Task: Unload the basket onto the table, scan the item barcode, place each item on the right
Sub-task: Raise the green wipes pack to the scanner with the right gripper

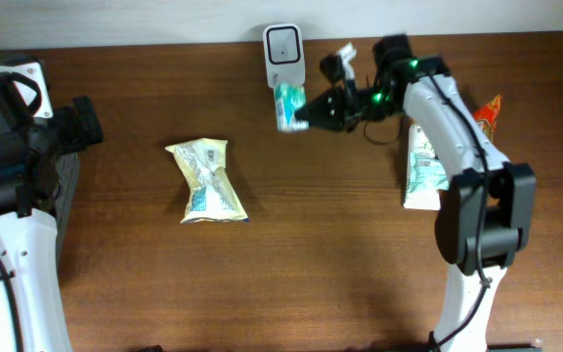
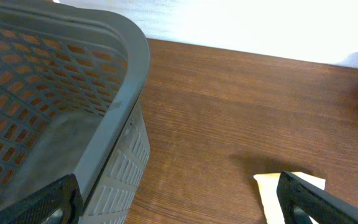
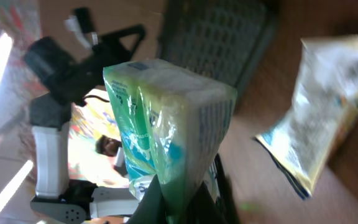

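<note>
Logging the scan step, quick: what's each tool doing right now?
Left tool: open, holding nothing.
Right tool: closed on the green packet, by the white scanner.

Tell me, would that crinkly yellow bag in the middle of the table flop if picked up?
Probably floppy: the yellow bag looks creased and pinched in at its middle, so it would likely sag when gripped. It seems puffy rather than dense, so likely light. Its glossy film may be slippery, but lying flat it should not roll.
</note>
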### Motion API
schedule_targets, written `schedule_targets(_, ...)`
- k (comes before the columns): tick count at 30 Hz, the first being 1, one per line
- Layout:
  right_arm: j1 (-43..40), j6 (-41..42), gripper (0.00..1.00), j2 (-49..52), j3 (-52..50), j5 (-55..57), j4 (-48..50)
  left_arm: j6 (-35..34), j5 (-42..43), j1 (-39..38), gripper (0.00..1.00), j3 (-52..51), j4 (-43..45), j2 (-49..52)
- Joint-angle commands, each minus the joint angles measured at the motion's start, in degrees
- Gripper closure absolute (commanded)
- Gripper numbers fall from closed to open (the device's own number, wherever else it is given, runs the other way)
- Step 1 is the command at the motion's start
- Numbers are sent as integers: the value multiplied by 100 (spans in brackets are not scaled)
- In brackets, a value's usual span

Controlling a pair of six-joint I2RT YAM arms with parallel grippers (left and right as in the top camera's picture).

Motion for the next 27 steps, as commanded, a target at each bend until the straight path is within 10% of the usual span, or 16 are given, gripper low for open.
schedule_targets(1,-243,348,96,-525,649,-219,4,-57,46,11,1,46,13,-74)
schedule_targets(27,-391,732,96,-693,804,855,249,-57,46,11,1,46,13,-74)
